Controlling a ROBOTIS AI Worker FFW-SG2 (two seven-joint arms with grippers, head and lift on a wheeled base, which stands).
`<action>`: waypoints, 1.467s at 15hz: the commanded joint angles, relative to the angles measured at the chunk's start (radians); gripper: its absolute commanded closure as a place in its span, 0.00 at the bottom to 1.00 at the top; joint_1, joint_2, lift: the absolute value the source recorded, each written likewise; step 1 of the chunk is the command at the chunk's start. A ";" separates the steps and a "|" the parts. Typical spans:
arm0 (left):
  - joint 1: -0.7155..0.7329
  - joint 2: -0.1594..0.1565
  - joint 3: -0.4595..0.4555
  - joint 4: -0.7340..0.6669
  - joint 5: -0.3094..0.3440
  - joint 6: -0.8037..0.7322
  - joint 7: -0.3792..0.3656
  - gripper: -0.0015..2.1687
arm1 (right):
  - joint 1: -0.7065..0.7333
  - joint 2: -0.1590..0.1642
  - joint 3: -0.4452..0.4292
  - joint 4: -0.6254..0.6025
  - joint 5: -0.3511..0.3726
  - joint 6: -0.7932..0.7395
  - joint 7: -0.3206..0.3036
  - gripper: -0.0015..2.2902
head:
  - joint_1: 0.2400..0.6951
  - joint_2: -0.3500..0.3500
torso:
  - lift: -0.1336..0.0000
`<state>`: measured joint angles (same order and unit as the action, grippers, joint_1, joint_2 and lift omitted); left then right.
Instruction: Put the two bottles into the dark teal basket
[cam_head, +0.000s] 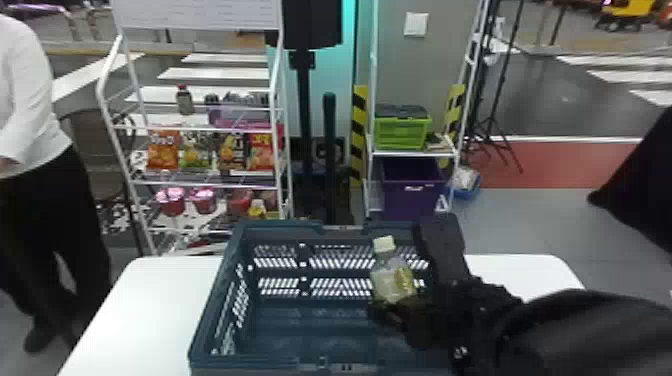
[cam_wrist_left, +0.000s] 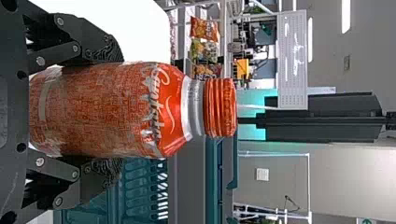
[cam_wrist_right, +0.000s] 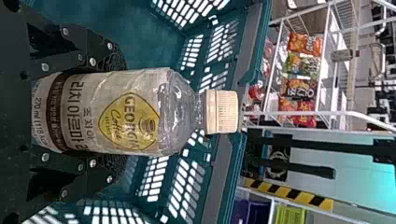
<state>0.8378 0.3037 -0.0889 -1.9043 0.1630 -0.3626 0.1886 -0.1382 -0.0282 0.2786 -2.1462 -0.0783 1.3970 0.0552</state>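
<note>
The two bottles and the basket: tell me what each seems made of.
Pale-capped bottle: likely plastic, glossy, clear at the shoulder. Red bottle: perhaps metal, going by its shiny silver neck. Basket: probably moulded plastic, low sheen, with slotted walls.

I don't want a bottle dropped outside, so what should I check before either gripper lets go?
1. Right gripper gripping the pale-capped bottle: ok.
2. That bottle over or inside the basket: ok.
3. That bottle's base touching the basket floor: cannot tell; the gripper hides it.
4. Left gripper gripping the red bottle: ok.
5. Red bottle over the basket: not ok; it is off to one side.
6. Both caps on: ok.
</note>
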 joint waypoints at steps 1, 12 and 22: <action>-0.006 0.002 0.000 0.011 0.004 0.000 -0.001 0.96 | -0.092 0.029 0.004 0.107 -0.041 0.041 -0.002 0.78 | 0.57 0.50 | 1.00; -0.016 0.000 0.001 0.022 0.013 -0.003 -0.008 0.96 | -0.231 0.029 0.022 0.247 -0.138 0.175 -0.069 0.77 | 0.57 0.50 | 1.00; -0.011 0.003 0.001 0.013 0.012 -0.006 -0.009 0.96 | -0.218 0.029 0.022 0.227 -0.159 0.175 -0.123 0.00 | 0.57 0.50 | 1.00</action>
<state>0.8267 0.3065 -0.0874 -1.8907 0.1762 -0.3688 0.1794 -0.3586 -0.0015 0.3013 -1.9166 -0.2350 1.5639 -0.0681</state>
